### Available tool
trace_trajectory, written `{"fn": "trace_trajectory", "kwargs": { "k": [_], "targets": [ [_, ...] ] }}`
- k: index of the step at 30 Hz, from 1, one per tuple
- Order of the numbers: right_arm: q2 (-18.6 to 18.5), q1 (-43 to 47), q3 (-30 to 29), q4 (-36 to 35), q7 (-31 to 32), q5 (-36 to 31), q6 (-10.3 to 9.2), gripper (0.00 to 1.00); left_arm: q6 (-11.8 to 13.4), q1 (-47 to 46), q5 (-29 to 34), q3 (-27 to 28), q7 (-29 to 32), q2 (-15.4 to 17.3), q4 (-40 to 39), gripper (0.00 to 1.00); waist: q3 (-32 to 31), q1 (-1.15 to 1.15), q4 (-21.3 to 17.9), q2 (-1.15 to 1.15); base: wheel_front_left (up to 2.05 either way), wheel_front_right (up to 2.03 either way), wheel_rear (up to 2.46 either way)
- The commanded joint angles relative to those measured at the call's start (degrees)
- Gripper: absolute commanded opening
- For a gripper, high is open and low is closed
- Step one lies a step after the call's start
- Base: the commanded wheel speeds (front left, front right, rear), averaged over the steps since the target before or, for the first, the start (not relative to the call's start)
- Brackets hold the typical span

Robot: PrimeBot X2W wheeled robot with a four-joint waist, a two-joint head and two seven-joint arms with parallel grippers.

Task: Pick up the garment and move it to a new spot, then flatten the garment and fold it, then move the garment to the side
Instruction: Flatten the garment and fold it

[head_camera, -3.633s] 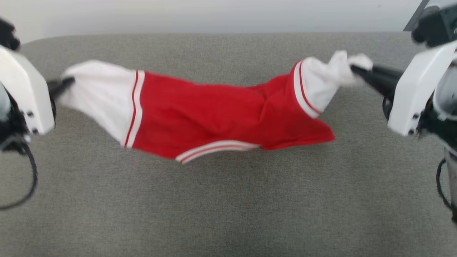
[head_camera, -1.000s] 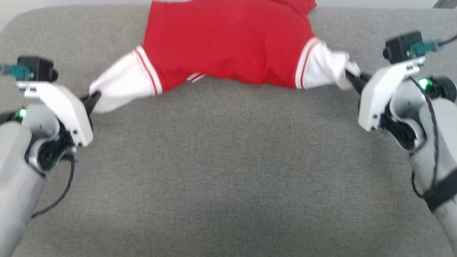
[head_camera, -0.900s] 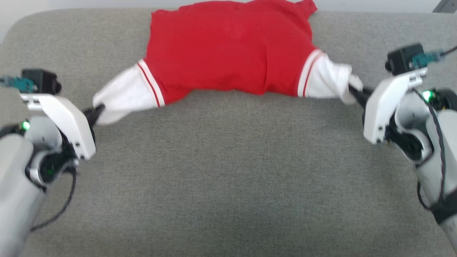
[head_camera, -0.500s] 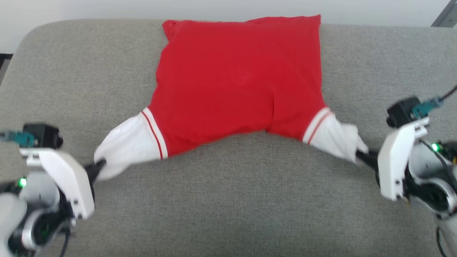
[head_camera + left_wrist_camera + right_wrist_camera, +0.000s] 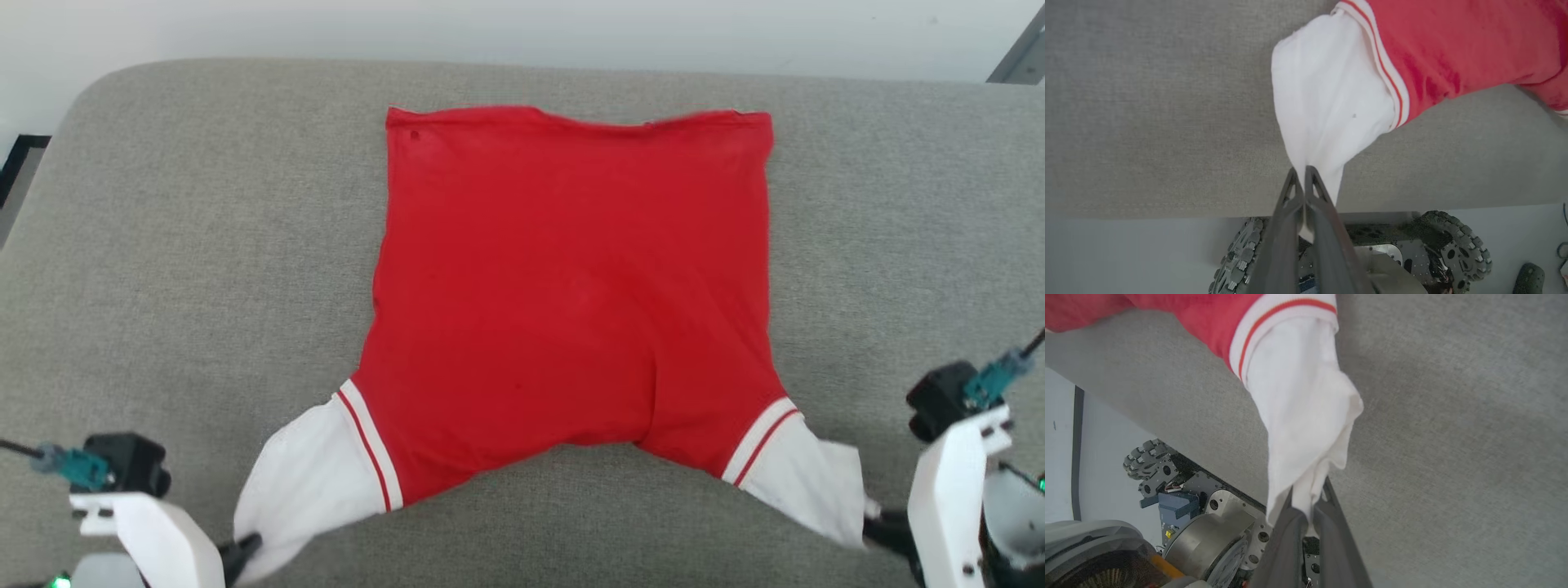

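The garment (image 5: 571,286) lies spread on the grey padded table (image 5: 188,245), its red body flat and reaching toward the far edge. Its two white panels with red-and-white stripes point toward me at the near edge. My left gripper (image 5: 245,545) is shut on the tip of the left white panel (image 5: 1327,106), seen up close as my left gripper (image 5: 1301,171) pinching the cloth. My right gripper (image 5: 872,523) is shut on the tip of the right white panel (image 5: 1298,408); in the right wrist view my right gripper (image 5: 1308,498) has bunched cloth between its fingers.
The table's near edge runs just under both grippers, with the robot's wheeled base (image 5: 1437,249) and pale floor (image 5: 1126,253) below it. Bare grey surface lies left (image 5: 163,286) and right (image 5: 898,245) of the garment. A pale wall (image 5: 490,24) stands behind the table.
Both grippers have drawn the white panels toward the near edge, dragging the garment from a hanging bunch into a flat spread. The head camera has tilted too.
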Motion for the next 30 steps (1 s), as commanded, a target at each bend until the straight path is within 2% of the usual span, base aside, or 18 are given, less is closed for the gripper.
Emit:
{"fn": "trace_trajectory", "kwargs": {
  "k": [1, 4, 7, 11, 16, 17, 18, 19, 20, 23, 30],
  "targets": [
    [0.84, 0.70, -0.22, -0.64, 0.58, 0.15, 0.00, 0.00, 0.40, 0.81, -0.43, 0.08, 0.24, 0.13, -0.39, 0.00, 0.14, 0.00, 0.10, -0.01, 0.00, 0.00, 0.00],
    [2.43, 3.85, -2.47, -3.62, 3.14, -0.61, 0.00, 0.00, 2.01, 3.17, -1.49, -0.52, 0.84, 0.89, -1.78, 0.00, 0.79, 0.00, 0.41, -0.01, 0.00, 0.00, 0.00],
    [3.82, 5.64, -3.15, -5.34, 3.29, -1.87, 0.00, 0.00, 2.53, 4.59, -1.84, -1.13, 1.15, 0.40, -1.99, 0.00, 1.74, 0.00, 0.59, -0.01, 0.00, 0.00, 0.00],
    [4.82, 6.02, -1.82, -4.39, 0.74, -4.66, 0.00, 0.00, 1.02, 3.85, -1.97, -2.06, 0.55, -1.96, -0.10, 0.00, 3.02, 0.00, 0.68, -0.01, 0.00, 0.00, 0.00],
    [4.00, 3.51, 2.07, 0.49, -6.53, -8.86, 0.00, 0.00, -2.12, 0.60, -0.14, -3.08, -0.17, -5.27, 3.54, 0.00, 4.11, 0.00, 0.57, -0.01, 0.00, 0.00, 0.00],
    [3.58, 3.16, 3.23, 1.69, -7.90, -9.50, 0.00, 0.04, -2.73, -0.12, 0.09, -3.17, -0.53, -5.84, 4.30, 0.00, 4.26, 0.00, 0.50, -0.01, 0.00, 0.00, 0.00],
    [3.36, 2.66, 4.04, 2.86, -9.52, -10.43, 0.00, 0.29, -3.26, -0.80, 0.04, -3.04, -0.97, -6.57, 4.90, 0.00, 4.43, 0.00, 0.42, -0.01, 0.00, 0.00, 0.00],
    [3.74, 1.34, 5.23, 4.96, -12.30, -11.10, 0.00, 0.95, -4.37, -1.81, 0.72, -3.07, -1.67, -7.43, 6.18, 0.00, 4.78, 0.00, 0.24, -0.01, 0.00, 0.00, 0.00],
    [3.78, 0.95, 5.53, 5.72, -13.07, -11.40, 0.00, 1.00, -4.89, -2.37, 0.98, -3.13, -1.97, -7.82, 6.71, 0.00, 4.93, 0.00, 0.26, -0.01, 0.00, 0.00, 0.00],
    [2.91, -0.19, 6.22, 5.44, -13.88, -11.86, -0.01, 1.00, -6.01, -3.33, 1.39, -2.79, -3.00, -8.68, 7.87, 0.00, 5.28, 0.00, 0.13, -0.01, 0.00, 0.00, 0.00],
    [1.98, -2.68, 4.13, -1.56, -12.82, -12.37, 0.00, 1.00, -7.27, -4.32, 1.78, -1.65, -4.81, -9.03, 8.52, 0.00, 5.97, 0.00, -0.09, -0.01, 0.00, 0.00, 0.00]
  ]
}}
